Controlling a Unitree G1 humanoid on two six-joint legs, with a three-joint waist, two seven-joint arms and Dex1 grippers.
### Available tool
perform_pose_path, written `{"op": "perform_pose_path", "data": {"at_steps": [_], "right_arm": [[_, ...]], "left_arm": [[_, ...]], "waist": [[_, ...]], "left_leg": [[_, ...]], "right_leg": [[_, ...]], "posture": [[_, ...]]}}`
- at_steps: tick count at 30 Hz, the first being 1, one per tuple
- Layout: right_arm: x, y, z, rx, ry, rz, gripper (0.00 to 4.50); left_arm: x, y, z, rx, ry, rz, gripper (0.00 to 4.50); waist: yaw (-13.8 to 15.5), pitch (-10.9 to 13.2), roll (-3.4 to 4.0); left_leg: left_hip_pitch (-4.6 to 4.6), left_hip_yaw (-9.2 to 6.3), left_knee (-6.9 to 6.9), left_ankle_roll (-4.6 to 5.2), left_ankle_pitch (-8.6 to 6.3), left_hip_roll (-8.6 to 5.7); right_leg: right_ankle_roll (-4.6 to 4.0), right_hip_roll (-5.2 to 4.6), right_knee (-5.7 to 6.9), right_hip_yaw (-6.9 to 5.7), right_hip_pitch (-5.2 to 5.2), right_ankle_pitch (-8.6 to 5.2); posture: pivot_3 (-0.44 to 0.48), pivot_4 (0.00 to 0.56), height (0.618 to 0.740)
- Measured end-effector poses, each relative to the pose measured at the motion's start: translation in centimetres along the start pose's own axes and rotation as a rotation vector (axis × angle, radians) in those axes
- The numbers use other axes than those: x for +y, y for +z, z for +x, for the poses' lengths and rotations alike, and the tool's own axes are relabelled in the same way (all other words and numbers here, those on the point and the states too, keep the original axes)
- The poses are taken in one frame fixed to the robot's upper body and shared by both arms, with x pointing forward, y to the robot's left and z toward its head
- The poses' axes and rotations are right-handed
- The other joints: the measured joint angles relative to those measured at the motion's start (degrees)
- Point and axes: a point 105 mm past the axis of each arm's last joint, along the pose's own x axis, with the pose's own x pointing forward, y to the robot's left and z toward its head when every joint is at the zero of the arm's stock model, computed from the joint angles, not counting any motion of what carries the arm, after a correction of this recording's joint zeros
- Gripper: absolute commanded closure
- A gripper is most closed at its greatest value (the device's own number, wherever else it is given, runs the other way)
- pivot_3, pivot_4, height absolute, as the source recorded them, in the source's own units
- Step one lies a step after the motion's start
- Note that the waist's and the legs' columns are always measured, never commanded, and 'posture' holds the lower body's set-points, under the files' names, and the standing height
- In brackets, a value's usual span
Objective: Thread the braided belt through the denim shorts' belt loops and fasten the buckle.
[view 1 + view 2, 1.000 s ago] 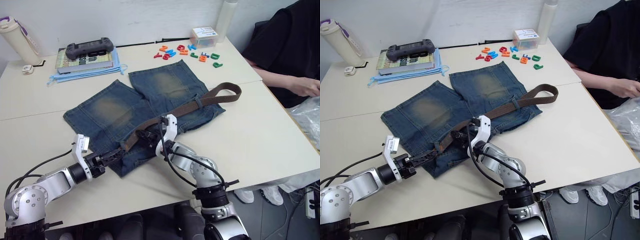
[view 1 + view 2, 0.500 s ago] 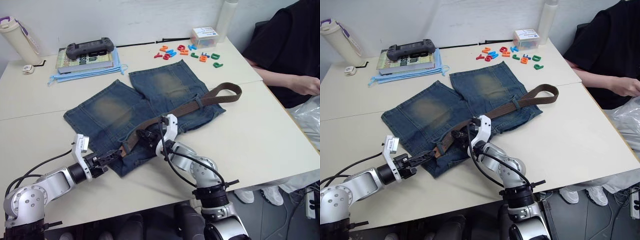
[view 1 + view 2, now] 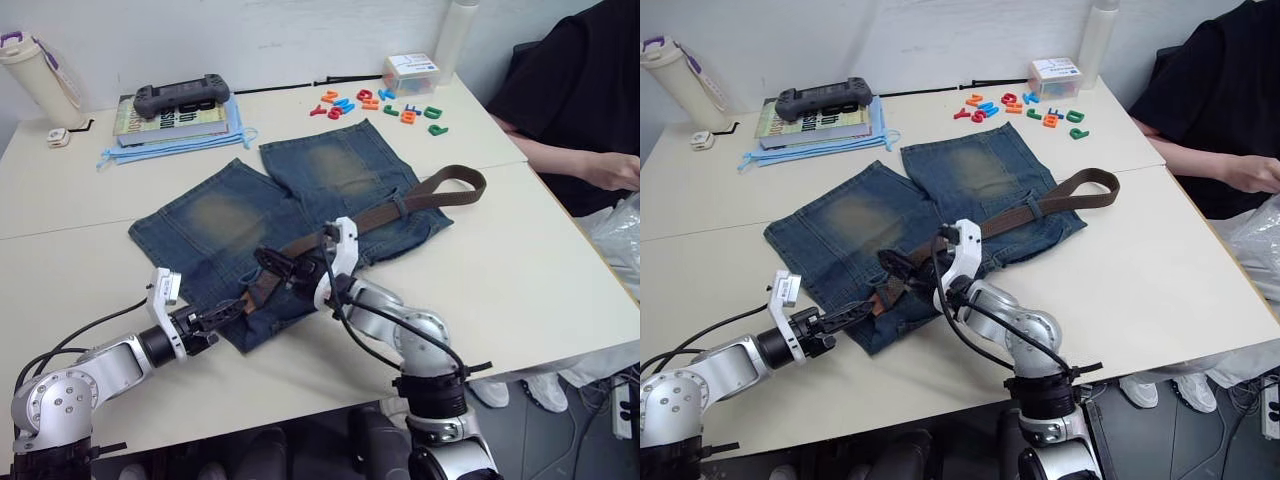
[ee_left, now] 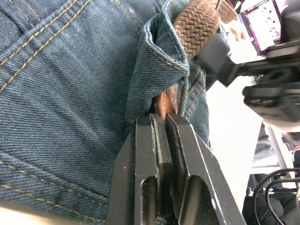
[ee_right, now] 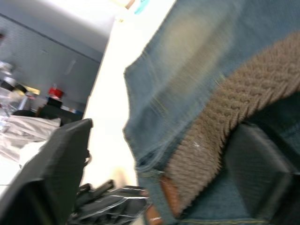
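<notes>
The denim shorts [image 3: 210, 215] lie flat on the table, waistband toward me. Across that waistband runs the braided belt [image 3: 380, 215], passing under a belt loop [image 3: 400, 205] and ending in a fold at the right. My left gripper [image 3: 225, 312] is at the waistband's near edge, shut on the belt's tan tip [image 4: 164, 104], which comes out from under another belt loop [image 4: 157, 65]. My right gripper [image 3: 283, 268] stands open over the belt a little further along; its fingers [image 5: 61, 159] sit either side of the strap [image 5: 220, 126]. The buckle is hidden.
At the back left a game controller [image 3: 178, 97] sits on books, with a bottle [image 3: 30, 75] beside them. Coloured letters [image 3: 380, 103] and a small box [image 3: 410, 72] lie at the back right. A person [image 3: 580, 100] sits at the table's right, near a plastic bag [image 3: 620, 230].
My left gripper has shut on the belt's tip. My right gripper has just opened and let go of the belt, which stays where it was.
</notes>
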Motion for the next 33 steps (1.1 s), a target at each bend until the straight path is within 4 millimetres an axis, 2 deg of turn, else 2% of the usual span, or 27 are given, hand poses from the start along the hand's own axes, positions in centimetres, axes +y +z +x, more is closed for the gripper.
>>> {"op": "perform_pose_path", "data": {"at_steps": [2, 5, 9, 12, 14, 18, 19, 20, 27, 33], "right_arm": [[-0.5, 0.2, -1.9, 0.032, -0.030, -0.096, 0.03], [-3.1, 0.5, -4.9, 0.102, -0.166, -0.268, 0.03], [-3.7, 0.3, -5.4, 0.153, -0.210, -0.422, 0.03], [-3.6, -1.1, -4.9, 0.212, -0.204, -0.516, 0.85], [-3.7, -2.0, -4.5, 0.238, -0.210, -0.560, 1.75], [-4.0, -1.9, -4.0, 0.215, -0.234, -0.587, 3.83], [-4.1, -1.9, -3.9, 0.214, -0.240, -0.596, 4.25], [-4.2, -2.0, -3.9, 0.214, -0.246, -0.609, 4.42], [-5.3, -3.0, -3.6, 0.266, -0.295, -0.687, 4.42], [-5.5, -3.4, -3.3, 0.273, -0.298, -0.678, 4.42]], "left_arm": [[-0.1, 0.0, 0.1, 0.000, -0.007, -0.002, 4.50], [0.3, -0.3, 0.0, 0.002, 0.002, -0.023, 4.50], [0.4, -0.4, 0.1, -0.003, 0.000, -0.037, 4.50], [0.4, -0.4, 0.1, -0.006, -0.002, -0.038, 4.50], [0.4, -0.3, 0.1, -0.007, -0.005, -0.038, 4.50], [0.4, -0.4, 0.1, -0.008, -0.008, -0.039, 4.50], [0.4, -0.4, 0.1, -0.009, -0.008, -0.039, 4.50], [0.4, -0.4, 0.1, -0.009, -0.008, -0.039, 4.50], [0.4, -0.4, 0.0, -0.014, -0.012, -0.040, 4.50], [0.5, -0.5, -0.2, -0.011, -0.009, -0.042, 4.50]], "waist": [[0.2, 0.0, 0.00], [0.8, 0.0, 0.00], [0.7, 0.0, 0.00], [0.9, 0.0, 0.00], [1.0, 0.0, -0.01], [1.3, 0.0, -0.02], [1.3, 0.0, -0.02], [1.3, 0.0, -0.02], [1.3, 0.0, -0.03], [1.2, -0.1, -0.18]], "left_leg": [[-0.01, 0.00, 0.00, 0.04, -0.02, -0.02], [-0.04, 0.01, 0.04, 0.10, -0.03, -0.13], [0.02, 0.02, -0.04, 0.04, 0.00, 0.01], [-0.01, 0.01, -0.01, 0.02, 0.00, 0.00], [-0.02, 0.02, 0.04, 0.04, -0.01, -0.08], [-0.03, 0.02, 0.05, 0.05, -0.01, -0.11], [-0.02, 0.01, 0.04, 0.05, -0.01, -0.11], [-0.02, 0.01, 0.04, 0.05, -0.01, -0.11], [0.00, 0.01, 0.03, 0.05, -0.01, -0.10], [0.09, 0.01, 0.01, 0.04, 0.00, -0.08]], "right_leg": [[0.00, -0.03, -0.06, 0.00, 0.02, 0.00], [0.00, -0.08, -0.10, -0.02, 0.03, 0.00], [0.00, 0.03, -0.07, -0.01, 0.02, 0.00], [0.00, 0.02, -0.07, -0.02, 0.02, 0.00], [0.00, -0.04, -0.07, -0.02, 0.02, 0.00], [0.01, -0.06, -0.08, -0.02, 0.03, 0.00], [0.01, -0.05, -0.08, -0.02, 0.03, 0.00], [0.01, -0.05, -0.08, -0.02, 0.03, 0.00], [0.01, -0.05, -0.08, -0.03, 0.03, 0.00], [0.00, -0.02, -0.07, -0.02, 0.09, 0.00]], "posture": [[0.000, 0.150, 0.740], [0.000, 0.150, 0.740], [0.000, 0.150, 0.740], [0.000, 0.150, 0.740], [0.000, 0.150, 0.740], [0.000, 0.150, 0.740], [0.000, 0.150, 0.740], [0.000, 0.150, 0.740], [0.000, 0.150, 0.740], [0.000, 0.150, 0.740]]}}
